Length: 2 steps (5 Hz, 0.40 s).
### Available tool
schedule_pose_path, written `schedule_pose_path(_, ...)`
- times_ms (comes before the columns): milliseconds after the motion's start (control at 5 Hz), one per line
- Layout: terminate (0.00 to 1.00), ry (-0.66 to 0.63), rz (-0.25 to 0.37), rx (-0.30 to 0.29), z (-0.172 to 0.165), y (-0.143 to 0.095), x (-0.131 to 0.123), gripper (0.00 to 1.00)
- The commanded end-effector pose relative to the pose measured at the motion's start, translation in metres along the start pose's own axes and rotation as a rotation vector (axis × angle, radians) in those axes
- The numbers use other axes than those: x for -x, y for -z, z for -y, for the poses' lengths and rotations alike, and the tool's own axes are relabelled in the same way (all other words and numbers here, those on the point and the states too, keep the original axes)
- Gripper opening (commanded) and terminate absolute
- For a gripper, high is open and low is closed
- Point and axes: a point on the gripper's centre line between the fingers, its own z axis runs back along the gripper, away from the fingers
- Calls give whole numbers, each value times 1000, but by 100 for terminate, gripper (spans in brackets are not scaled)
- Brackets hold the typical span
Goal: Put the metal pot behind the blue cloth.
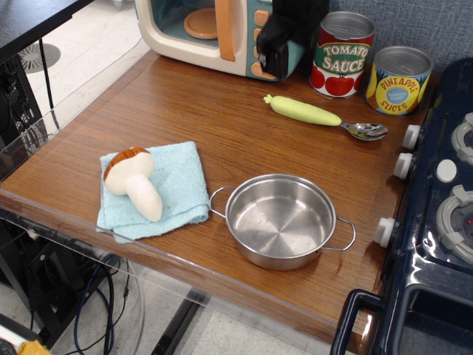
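Note:
The metal pot (281, 220) stands upright and empty near the table's front edge, just right of the blue cloth (177, 185). A white plush mushroom (133, 180) with a brown cap lies on the cloth. My black gripper (271, 53) hangs at the back, in front of the toy microwave, far behind the pot. It holds nothing. I cannot tell from this view whether its fingers are open or shut.
A toy microwave (214, 29) stands at the back. A tomato sauce can (341, 55) and a pineapple can (397, 80) stand back right. A green-handled spoon (321, 116) lies before them. A dark blue toy stove (436, 222) borders the right side.

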Motion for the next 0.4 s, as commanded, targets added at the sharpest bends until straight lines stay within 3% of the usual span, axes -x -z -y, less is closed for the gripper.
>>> schedule_pose_path(0, 0, 35, -25, -51, 1, -31, -6, 100)
schedule_pose_path(200, 0, 35, -29, -67, 17, -52, -20, 100)
